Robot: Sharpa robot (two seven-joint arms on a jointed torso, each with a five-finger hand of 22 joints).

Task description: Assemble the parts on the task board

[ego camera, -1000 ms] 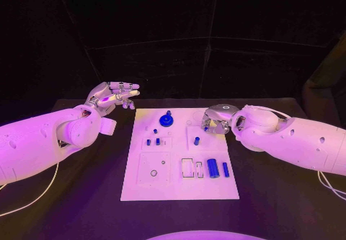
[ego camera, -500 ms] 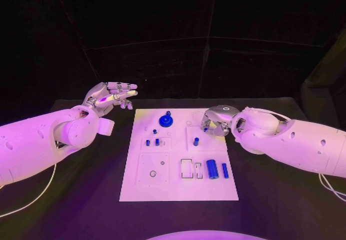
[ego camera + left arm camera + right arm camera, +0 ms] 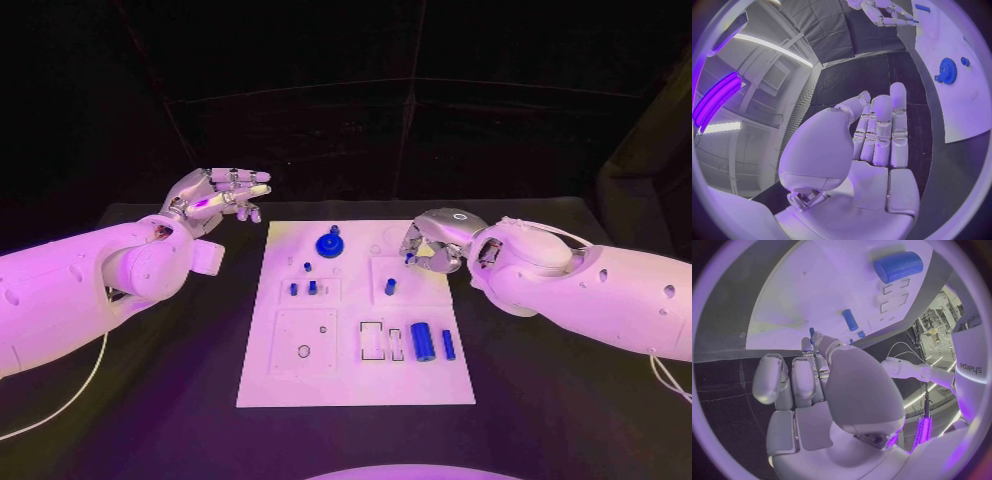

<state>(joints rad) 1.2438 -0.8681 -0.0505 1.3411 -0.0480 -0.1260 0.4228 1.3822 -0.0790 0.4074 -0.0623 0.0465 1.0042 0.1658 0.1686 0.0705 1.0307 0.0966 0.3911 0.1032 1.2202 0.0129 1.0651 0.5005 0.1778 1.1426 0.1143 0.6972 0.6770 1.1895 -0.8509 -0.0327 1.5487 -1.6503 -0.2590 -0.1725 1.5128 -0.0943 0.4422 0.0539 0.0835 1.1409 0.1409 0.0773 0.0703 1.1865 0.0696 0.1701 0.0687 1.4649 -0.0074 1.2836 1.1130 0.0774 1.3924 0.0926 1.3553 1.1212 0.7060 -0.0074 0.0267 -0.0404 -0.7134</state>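
Purple-pink light washes everything; the flat white rectangular task board (image 3: 356, 380) glows bright against the dim black tabletop (image 3: 562, 380) and dark backdrop. Wrist views bend straight edges.

This looks like a robot lab. A black table (image 3: 548, 400) stands in front of black curtains (image 3: 346, 140). In the left wrist view, long light strips (image 3: 717, 97) and a ceiling vent (image 3: 773, 76) show beyond the fingers (image 3: 879, 125).

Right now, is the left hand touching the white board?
Apart. In the head view the left hand hangs off the board's far left corner, with dark table between them.
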